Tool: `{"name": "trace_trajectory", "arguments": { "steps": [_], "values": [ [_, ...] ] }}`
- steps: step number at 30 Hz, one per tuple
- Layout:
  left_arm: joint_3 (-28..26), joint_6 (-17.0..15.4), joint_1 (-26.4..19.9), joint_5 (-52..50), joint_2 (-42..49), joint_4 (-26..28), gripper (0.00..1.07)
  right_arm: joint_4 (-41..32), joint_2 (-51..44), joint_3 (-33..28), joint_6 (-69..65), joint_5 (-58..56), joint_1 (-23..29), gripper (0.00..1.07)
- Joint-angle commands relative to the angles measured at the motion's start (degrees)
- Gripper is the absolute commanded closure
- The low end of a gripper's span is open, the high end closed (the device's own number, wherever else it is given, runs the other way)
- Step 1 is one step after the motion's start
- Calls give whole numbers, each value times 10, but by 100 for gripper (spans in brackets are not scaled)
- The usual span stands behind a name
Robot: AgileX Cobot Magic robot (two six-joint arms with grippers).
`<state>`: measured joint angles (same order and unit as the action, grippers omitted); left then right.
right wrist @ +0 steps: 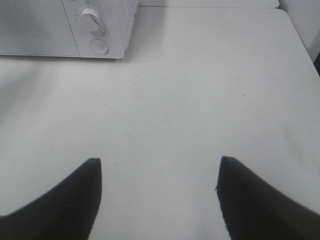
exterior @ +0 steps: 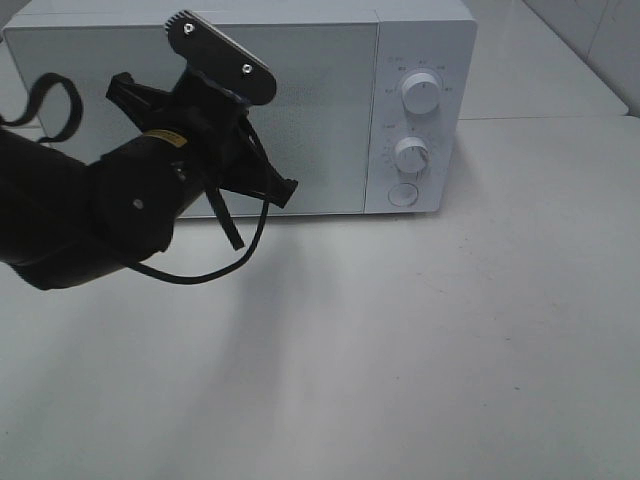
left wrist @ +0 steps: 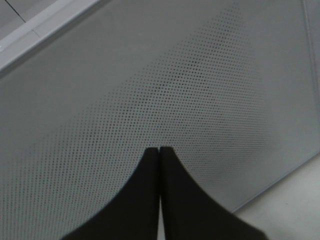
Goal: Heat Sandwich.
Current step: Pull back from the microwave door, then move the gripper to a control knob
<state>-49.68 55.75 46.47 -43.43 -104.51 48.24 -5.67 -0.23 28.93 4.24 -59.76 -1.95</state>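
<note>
The sandwich is out of view in every frame. A white microwave [exterior: 420, 40] stands at the back of the table with its dotted door [exterior: 310, 100] closed. My left gripper [exterior: 283, 189] is shut with nothing in it, its tips close in front of the lower part of the door. In the left wrist view the left gripper [left wrist: 159, 149] shows both fingers pressed together against the perforated door panel [left wrist: 190, 90]. My right gripper [right wrist: 160, 161] hangs open and empty over the bare table; the exterior view does not show it.
The microwave's control panel carries two knobs [exterior: 421, 92] [exterior: 411, 155] and a round button [exterior: 403, 194]. The white table [exterior: 420, 340] stretches in front. A black cable [exterior: 215, 270] loops under the left arm. The right wrist view catches the microwave's corner [right wrist: 100, 30].
</note>
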Motion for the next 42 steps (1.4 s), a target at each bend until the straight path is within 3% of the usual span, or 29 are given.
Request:
{"name": "trace_trajectory", "arguments": {
  "steps": [1,3,7,8,12,13,16,17,18,20,21,22,24,25,26,27,31,33,36,37,39,42],
  "values": [
    [23,-62,4,38,45,-17,107,2,-15,-1,-5,3,1,43],
    [31,-75,4,48,58,-25,107,2,-15,-1,-5,3,1,43],
    [61,-136,3,132,116,-71,107,2,-15,-1,-5,3,1,43],
    [61,-136,3,132,116,-71,107,2,-15,-1,-5,3,1,43],
    [72,-195,-1,264,183,-125,107,2,-15,-1,-5,3,1,43],
    [72,-195,-1,264,183,-125,107,2,-15,-1,-5,3,1,43],
    [72,-238,-14,327,213,-162,107,2,-15,-1,-5,3,1,43],
    [72,-278,-28,365,235,-186,107,2,-15,-1,-5,3,1,43],
    [72,-278,-28,365,235,-186,107,2,-15,-1,-5,3,1,43],
    [72,-333,-44,405,256,-220,107,2,-15,-1,-5,3,1,43],
    [72,-385,-62,445,275,-262,103,2,-15,-1,-5,3,1,43],
    [72,-385,-62,445,275,-262,103,2,-15,-1,-5,3,1,43],
    [72,-440,-79,483,293,-313,94,2,-15,-1,-5,3,1,43],
    [72,-501,-98,523,313,-359,85,2,-15,-1,-5,3,1,43],
    [72,-528,-109,544,323,-382,80,2,-15,-1,-5,3,1,43],
    [72,-528,-109,544,323,-382,80,2,-15,-1,-5,3,1,43],
    [72,-606,-165,635,368,-466,61,2,-15,-1,-5,3,1,43],
    [72,-613,-175,647,379,-473,59,2,-15,-1,-5,3,1,43],
    [72,-617,-244,700,417,-479,54,2,-15,-1,-5,3,1,43],
    [72,-617,-244,700,417,-479,54,2,-15,-1,-5,3,1,43],
    [72,-602,-311,749,442,-482,52,2,-15,-1,-5,3,1,43],
    [72,-585,-353,786,456,-482,48,2,-15,-1,-5,3,1,43]
  ]
}}
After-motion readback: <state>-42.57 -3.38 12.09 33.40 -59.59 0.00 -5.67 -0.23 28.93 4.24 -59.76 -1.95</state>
